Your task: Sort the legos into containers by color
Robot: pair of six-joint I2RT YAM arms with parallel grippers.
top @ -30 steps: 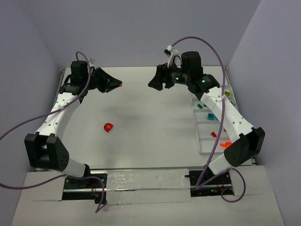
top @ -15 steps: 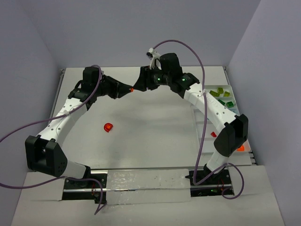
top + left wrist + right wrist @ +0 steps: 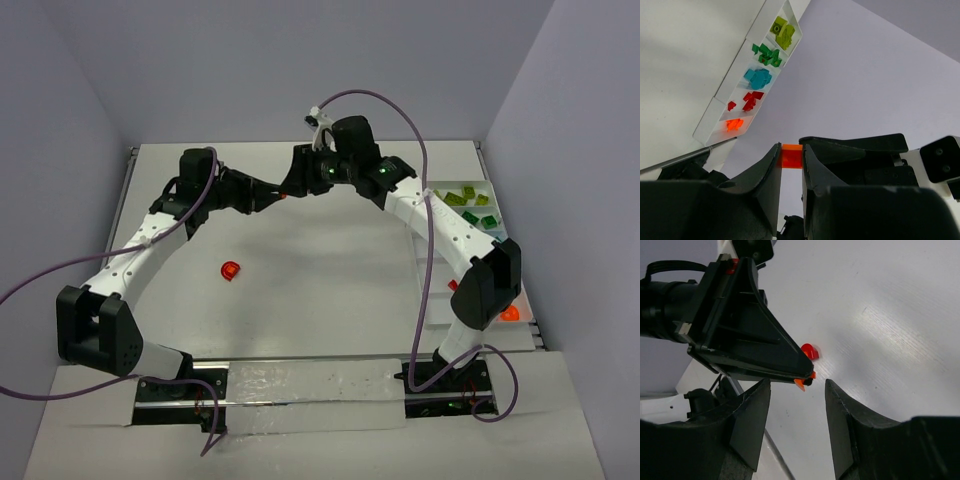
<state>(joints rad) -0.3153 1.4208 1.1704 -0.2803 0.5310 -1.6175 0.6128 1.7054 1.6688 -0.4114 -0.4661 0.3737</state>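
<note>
Orange brick [image 3: 791,156] sits pinched between the closed fingers of the left gripper [image 3: 791,150], lifted off the table [image 3: 330,300] and well apart from the white tray [image 3: 706,123], out over the table's far half to the tray's left. The right gripper [image 3: 797,385] meets it there with its jaws spread wide, one finger on either side of the left gripper's tip, gripping nothing; in the right wrist view the orange brick [image 3: 800,384] shows as a small corner poking from that dark tip. From above the two grippers stand tip to tip, the left gripper [image 3: 277,196] farther from the tray [image 3: 422,265] and the right gripper [image 3: 292,187] on the side nearer it. A single red brick [image 3: 230,270] lies loose on the table, farther from the tray than either gripper and level with the tray's near half; the right wrist view catches this red brick [image 3: 810,351] just past the left gripper's tip. The tray itself runs along the table's right edge, and the left wrist view shows its compartments in a row: lime green bricks [image 3: 783,30] in the one at the far end, then dark green bricks [image 3: 767,55], teal bricks [image 3: 758,78], red bricks [image 3: 751,100], and orange bricks [image 3: 733,124] in the one at the near end. Each colour keeps to its own compartment.
</note>
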